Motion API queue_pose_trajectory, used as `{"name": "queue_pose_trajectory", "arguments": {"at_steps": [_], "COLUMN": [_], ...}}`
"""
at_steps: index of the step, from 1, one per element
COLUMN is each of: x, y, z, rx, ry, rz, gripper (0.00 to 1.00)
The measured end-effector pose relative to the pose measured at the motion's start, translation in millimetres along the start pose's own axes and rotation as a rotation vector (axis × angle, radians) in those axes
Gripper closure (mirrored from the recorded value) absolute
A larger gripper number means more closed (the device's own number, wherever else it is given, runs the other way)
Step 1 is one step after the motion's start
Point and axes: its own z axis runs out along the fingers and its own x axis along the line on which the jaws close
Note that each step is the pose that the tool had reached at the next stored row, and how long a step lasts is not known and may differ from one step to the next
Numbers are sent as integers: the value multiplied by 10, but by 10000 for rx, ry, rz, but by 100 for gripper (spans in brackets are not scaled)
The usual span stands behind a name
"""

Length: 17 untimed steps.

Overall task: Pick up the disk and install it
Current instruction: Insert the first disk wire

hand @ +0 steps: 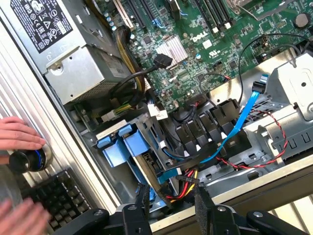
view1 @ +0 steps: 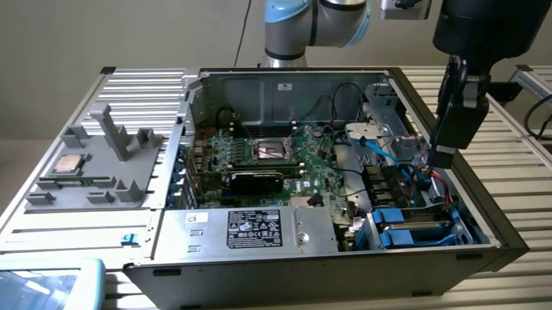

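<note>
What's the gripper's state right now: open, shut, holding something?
Gripper: open, fingers apart, nothing between them, above the open computer case.
Person's hand: resting on a dark knob outside the case.

A ribbed metal table (view1: 523,188) bears the open computer case (view1: 276,90) and a grey fixture (view1: 112,155).

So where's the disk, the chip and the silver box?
disk (view1: 412,236), exterior view, its blue frame.
chip (view1: 69,165), exterior view, its silver top.
silver box (view1: 253,228), exterior view, its black label.
</note>
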Motion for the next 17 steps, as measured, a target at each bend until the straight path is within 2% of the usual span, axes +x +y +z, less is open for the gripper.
{"name": "queue_pose_trajectory", "arguments": {"at_steps": [4, 5, 6, 10, 11, 12, 13, 14, 17], "x": [1, 9, 22, 75, 92, 114, 139, 166, 243], "y": [1, 5, 7, 7, 7, 4, -1, -5, -5], "z": [0, 0, 0, 7, 9, 12, 16, 20, 36], "rx": [0, 7, -18, -291, -355, -405, -439, -459, -490], "ry": [-1, -19, -94, -586, -696, -781, -840, -875, -933], "rz": [0, 3, 13, 68, 79, 88, 93, 91, 77], "gripper": [50, 50, 50, 50, 50, 50, 50, 50, 50]}}
